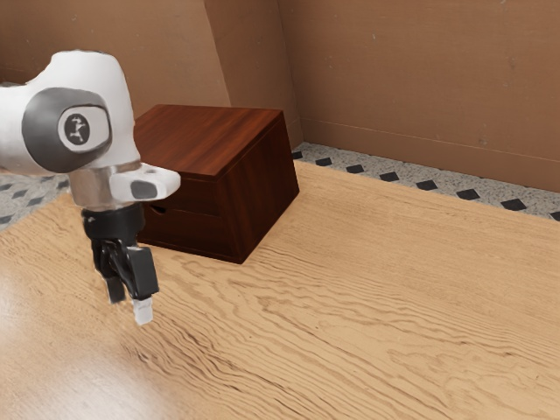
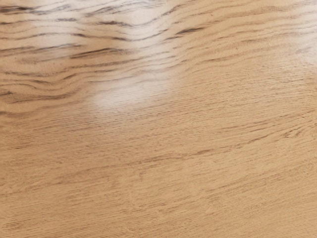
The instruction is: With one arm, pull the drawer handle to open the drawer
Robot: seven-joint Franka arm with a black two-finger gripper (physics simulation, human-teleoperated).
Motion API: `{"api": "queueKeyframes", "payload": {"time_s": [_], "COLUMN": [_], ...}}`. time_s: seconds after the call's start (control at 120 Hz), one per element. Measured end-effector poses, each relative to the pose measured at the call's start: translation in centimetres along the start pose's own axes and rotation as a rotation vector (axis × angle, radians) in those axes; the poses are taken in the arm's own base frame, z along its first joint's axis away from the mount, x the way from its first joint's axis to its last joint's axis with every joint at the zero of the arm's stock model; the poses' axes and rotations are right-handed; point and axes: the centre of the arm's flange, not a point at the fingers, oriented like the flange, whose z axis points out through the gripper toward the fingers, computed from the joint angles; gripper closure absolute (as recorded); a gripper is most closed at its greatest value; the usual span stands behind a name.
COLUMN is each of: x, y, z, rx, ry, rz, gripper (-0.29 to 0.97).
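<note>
A dark brown wooden drawer box (image 1: 229, 166) stands on the table, toward the back. Its front face (image 1: 188, 214) points to the exterior view's lower left, and my hand hides part of it. A dark slot that may be the handle (image 1: 158, 209) shows just beside my wrist. My gripper (image 1: 129, 304) hangs straight down in front of the box, a short way above the table. It is open, with nothing between its fingers (image 1: 143, 306). Bare wood grain of the table (image 2: 158, 148) lies under my hand in the wrist view.
The light wooden table (image 1: 367, 297) stretches wide toward the exterior view's right and front. Brown walls (image 1: 420, 70) and a strip of tiled floor (image 1: 437, 179) lie behind it. A bright glare patch (image 2: 131, 91) sits on the wood.
</note>
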Motion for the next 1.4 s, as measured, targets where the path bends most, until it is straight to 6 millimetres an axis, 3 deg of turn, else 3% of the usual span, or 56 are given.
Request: {"api": "queueKeyframes", "payload": {"time_s": [0.05,0.1,0.142,0.217,0.275,0.35,0.433,0.483,0.542,0.658,0.775,0.825,0.867,0.95,1.092,1.275,1.4], "x": [2.4,3.4,3.8,3.8,3.0,2.7,-0.1,-0.9,-0.6,0.1,2.2,2.8,3.0,2.5,2.3,3.0,3.6], "y": [8.4,13.9,16.0,17.4,13.9,3.7,-7.0,-10.4,-13.3,-14.8,-11.9,-11.5,-12.4,-15.9,-18.7,-19.7,-19.9], "z": [-3.6,-4.9,-5.0,-4.9,-6.2,-7.2,-7.6,-7.7,-7.3,-7.6,-8.7,-8.8,-8.5,-7.4,-6.7,-4.2,-3.5], "rx": [0.171,0.257,0.283,0.305,0.304,0.281,0.256,0.255,0.263,0.339,0.436,0.465,0.475,0.485,0.529,0.548,0.566], "ry": [0.079,0.132,0.154,0.17,0.191,0.215,0.27,0.31,0.347,0.378,0.392,0.397,0.401,0.409,0.412,0.382,0.382], "rz": [0.092,0.134,0.132,0.086,0.03,0.0,-0.024,0.011,0.088,0.241,0.429,0.488,0.521,0.548,0.619,0.718,0.777], "gripper": [0.0,0.0,0.0,0.0,0.0,0.0,0.0,0.0,0.0,0.0,0.0,0.0,0.0,0.0,0.0,0.0,0.0]}}
